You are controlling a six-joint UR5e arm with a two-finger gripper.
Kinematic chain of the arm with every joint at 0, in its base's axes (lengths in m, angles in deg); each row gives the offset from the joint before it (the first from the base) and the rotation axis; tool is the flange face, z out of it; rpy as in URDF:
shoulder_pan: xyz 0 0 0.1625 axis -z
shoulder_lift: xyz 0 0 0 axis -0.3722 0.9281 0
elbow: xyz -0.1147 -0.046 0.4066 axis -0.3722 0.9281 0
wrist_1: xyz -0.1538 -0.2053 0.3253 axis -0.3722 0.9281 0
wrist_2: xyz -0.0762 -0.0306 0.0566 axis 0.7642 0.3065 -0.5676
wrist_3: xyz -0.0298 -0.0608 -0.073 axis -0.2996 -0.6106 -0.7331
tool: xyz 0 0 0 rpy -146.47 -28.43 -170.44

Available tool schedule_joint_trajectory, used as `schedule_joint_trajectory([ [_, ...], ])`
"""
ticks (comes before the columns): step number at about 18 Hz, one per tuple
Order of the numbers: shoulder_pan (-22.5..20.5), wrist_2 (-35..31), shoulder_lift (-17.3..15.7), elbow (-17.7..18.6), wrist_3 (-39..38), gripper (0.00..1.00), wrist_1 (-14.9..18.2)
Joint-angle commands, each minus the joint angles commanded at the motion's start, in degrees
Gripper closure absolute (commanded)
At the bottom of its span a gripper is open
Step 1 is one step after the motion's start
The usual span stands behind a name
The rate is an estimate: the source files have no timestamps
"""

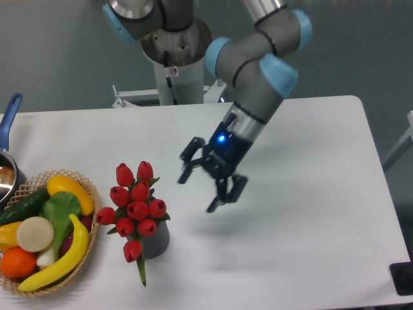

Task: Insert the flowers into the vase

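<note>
The flowers [135, 203], a bunch of red tulip buds with green leaves, stand in the vase [156, 237], a short dark grey ribbed cylinder at the front left of the table. One bud and a green leaf hang down over the vase's front side. My gripper [203, 184] is open and empty. It hovers above the table to the right of the flowers, apart from them, with its fingers [222, 197] pointing down and to the left.
A wicker basket [87, 248] with a banana, an orange and other fruit and vegetables sits at the front left edge. A pot with a blue handle [8, 116] is at the far left. The arm's base column [175, 71] stands behind the table.
</note>
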Motion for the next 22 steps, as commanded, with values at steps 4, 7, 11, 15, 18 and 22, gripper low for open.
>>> schedule_joint_trajectory([
  [4,-4.4,-6.31,-6.33,-0.44,0.79,0.0,4.9],
  [7,-4.93,-12.21,-8.8,-1.05,1.49,0.0,7.55],
  [11,-7.91,-14.42,-11.17,-1.05,11.14,0.0,13.25],
  [15,-14.15,-14.42,-13.73,-1.14,23.26,0.0,19.94],
  [18,-15.48,-14.51,-14.26,-2.02,28.21,0.0,22.58],
  [22,-15.92,-14.42,-14.61,-2.02,28.3,0.0,22.59],
])
